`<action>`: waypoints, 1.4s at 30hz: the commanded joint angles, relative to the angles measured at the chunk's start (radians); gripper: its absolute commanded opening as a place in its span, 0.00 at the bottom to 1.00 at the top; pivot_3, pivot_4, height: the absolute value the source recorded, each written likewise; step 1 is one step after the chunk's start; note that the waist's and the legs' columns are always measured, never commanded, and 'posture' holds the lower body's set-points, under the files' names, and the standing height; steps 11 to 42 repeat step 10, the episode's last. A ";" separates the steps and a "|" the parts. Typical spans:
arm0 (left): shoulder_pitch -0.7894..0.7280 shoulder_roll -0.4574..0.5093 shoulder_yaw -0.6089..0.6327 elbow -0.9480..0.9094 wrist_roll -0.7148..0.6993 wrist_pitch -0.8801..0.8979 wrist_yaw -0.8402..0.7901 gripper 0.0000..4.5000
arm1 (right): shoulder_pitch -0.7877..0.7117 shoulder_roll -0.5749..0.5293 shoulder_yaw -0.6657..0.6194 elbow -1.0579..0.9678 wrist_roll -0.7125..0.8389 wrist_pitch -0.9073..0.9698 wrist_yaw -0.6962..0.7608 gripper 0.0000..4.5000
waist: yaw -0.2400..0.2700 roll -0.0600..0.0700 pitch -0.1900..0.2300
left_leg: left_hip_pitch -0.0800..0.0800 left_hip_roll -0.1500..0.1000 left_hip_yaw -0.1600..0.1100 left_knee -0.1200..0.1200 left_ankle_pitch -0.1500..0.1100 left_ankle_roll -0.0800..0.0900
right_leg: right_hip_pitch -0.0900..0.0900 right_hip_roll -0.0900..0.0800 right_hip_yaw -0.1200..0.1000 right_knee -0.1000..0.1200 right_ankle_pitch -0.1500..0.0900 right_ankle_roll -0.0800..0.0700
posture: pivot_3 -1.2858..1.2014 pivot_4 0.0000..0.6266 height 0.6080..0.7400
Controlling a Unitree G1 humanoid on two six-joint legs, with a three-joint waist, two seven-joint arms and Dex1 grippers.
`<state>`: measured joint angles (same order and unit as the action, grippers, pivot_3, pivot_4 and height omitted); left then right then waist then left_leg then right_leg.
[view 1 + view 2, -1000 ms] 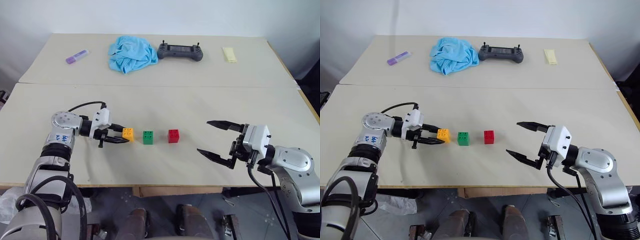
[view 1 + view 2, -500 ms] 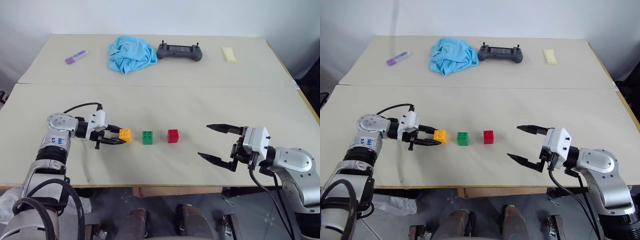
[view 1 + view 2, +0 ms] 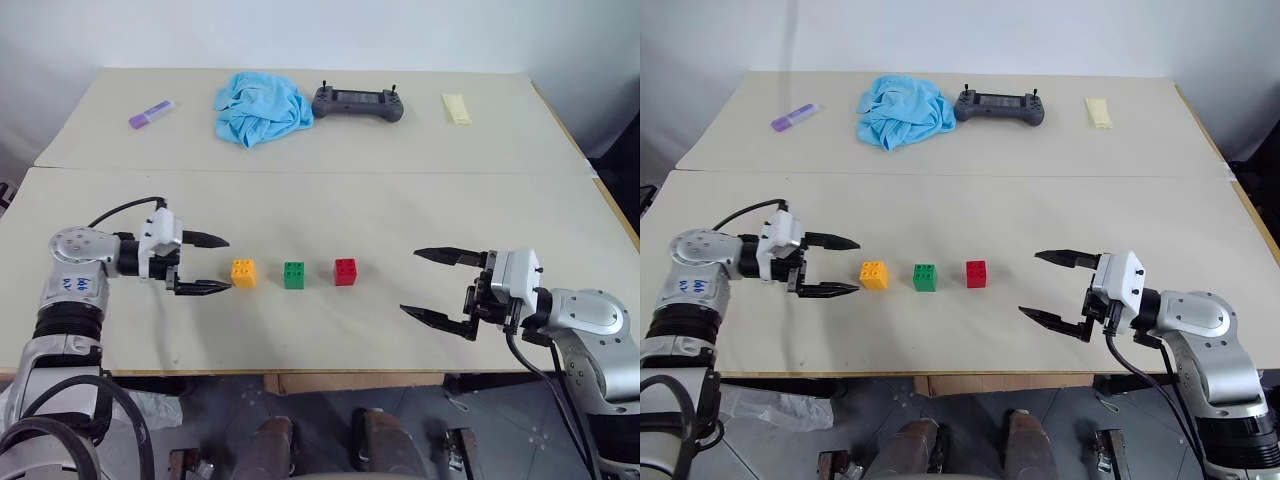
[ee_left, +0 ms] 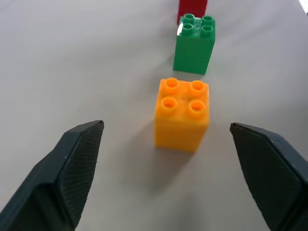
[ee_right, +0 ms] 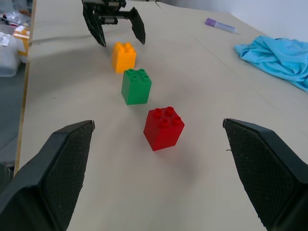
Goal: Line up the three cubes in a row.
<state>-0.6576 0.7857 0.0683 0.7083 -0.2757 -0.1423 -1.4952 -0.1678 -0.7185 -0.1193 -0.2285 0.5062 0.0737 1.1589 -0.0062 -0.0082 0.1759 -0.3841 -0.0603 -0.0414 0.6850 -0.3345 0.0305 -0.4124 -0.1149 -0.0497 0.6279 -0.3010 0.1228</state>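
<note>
Now the three cubes are seen standing in one straight row on the near table [image 3: 330, 215]: orange-yellow cube [image 3: 243, 272], green cube [image 3: 294, 274], red cube [image 3: 345, 271], evenly spaced, none touching.

The left gripper [image 3: 207, 264] is held just beside the orange-yellow cube, fingers spread wide, nothing between them; a clear gap is visible between fingertips and block. The right gripper [image 3: 432, 285] is held well apart from the red cube, likewise spread wide and empty.

Step judged: release of the last block, row apparently complete. Alignment is confirmed from the right wrist view, where all three are seen in file.

Next move, as judged: the left arm to be drawn clear without the orange-yellow cube being brushed. No further regrasp appears to be called for unless spacing is to be tightened.
</note>
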 commanded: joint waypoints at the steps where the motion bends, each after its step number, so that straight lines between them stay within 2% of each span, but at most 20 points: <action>1: 0.080 0.075 0.109 -0.170 -0.080 0.052 0.031 0.99 | -0.079 -0.026 -0.013 0.072 0.039 0.020 0.061 1.00 | -0.001 0.000 0.000 | 0.000 0.000 0.000 0.000 0.000 0.000 | 0.000 0.000 0.001 0.000 0.000 0.000 | 0.52 0.24 1.00; 5: 0.163 0.113 0.154 -0.297 -0.037 0.043 0.150 0.99 | -0.184 -0.031 0.025 0.161 0.010 -0.013 0.139 1.00 | 0.008 0.002 0.001 | 0.000 0.001 -0.003 0.000 0.000 -0.001 | 0.001 -0.001 0.004 -0.001 0.000 0.000 | 0.52 0.24 1.00; 10: 0.175 0.080 0.203 -0.400 -0.140 0.183 0.213 0.99 | -0.216 -0.024 0.057 0.168 0.008 -0.016 0.187 1.00 | 0.022 0.003 0.001 | 0.000 0.000 -0.004 0.000 0.000 -0.001 | 0.001 -0.001 0.003 -0.001 0.000 0.000 | 0.52 0.24 1.00; 42: 0.175 0.080 0.203 -0.400 -0.140 0.183 0.213 0.99 | -0.216 -0.024 0.057 0.168 0.008 -0.016 0.187 1.00 | 0.022 0.003 0.001 | 0.000 0.000 -0.004 0.000 0.000 -0.001 | 0.001 -0.001 0.003 -0.001 0.000 0.000 | 0.52 0.24 1.00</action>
